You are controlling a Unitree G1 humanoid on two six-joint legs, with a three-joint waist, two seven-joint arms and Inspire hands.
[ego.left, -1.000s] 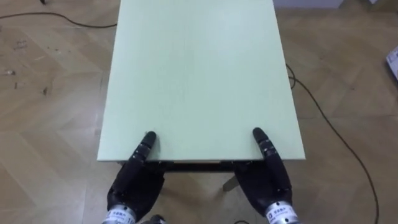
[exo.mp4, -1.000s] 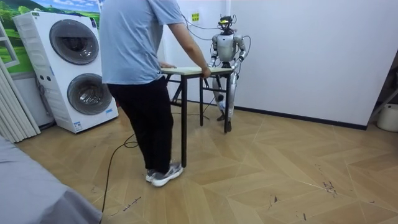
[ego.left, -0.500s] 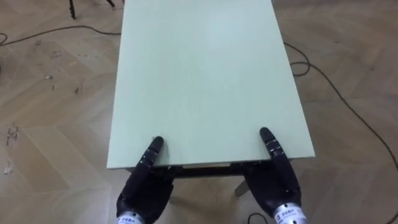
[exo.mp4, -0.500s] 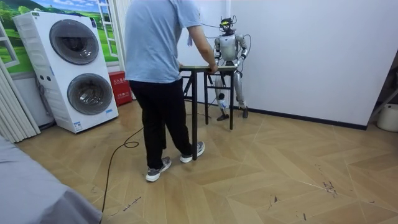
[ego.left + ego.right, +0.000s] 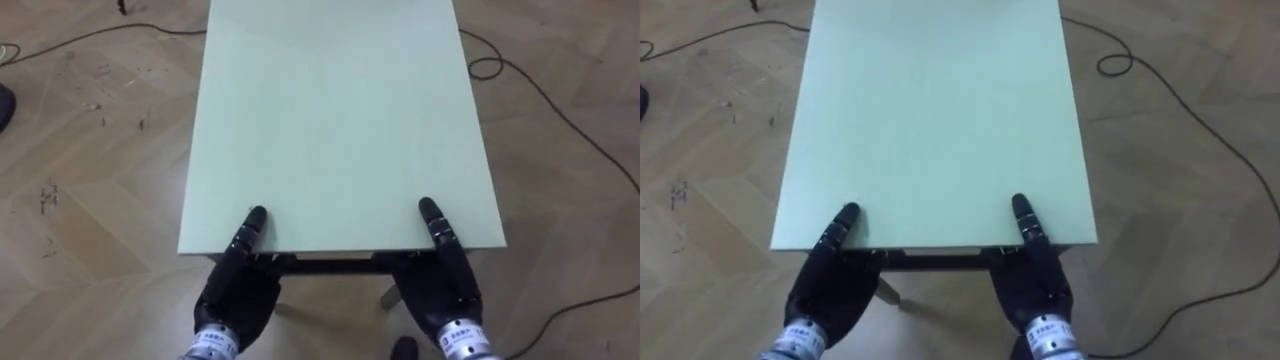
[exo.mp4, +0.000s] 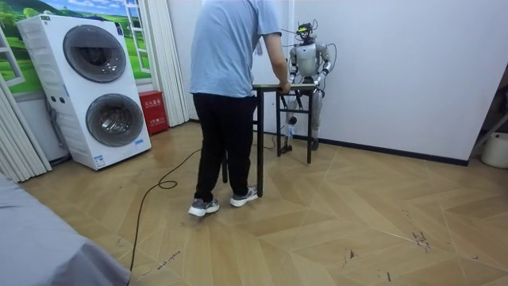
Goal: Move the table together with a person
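- The table (image 5: 340,120) is between the robot and a person (image 6: 230,79), close to a white wall (image 6: 397,71).
- The person holds the far end. The robot holds the near end.
- The left hand (image 5: 235,295) and the right hand (image 5: 440,290) sit at the near edge, one by each corner.
- A thumb from each hand lies flat on top. The rest of each hand goes under the table, so I cannot tell how it holds.
- If the person goes too fast, the edge could slip out and the table could drop.
- A black cable (image 5: 540,98) lies on the floor beside the table. A foot or a table leg could catch on it.
- The wall is close, so a bad turn could bump it.
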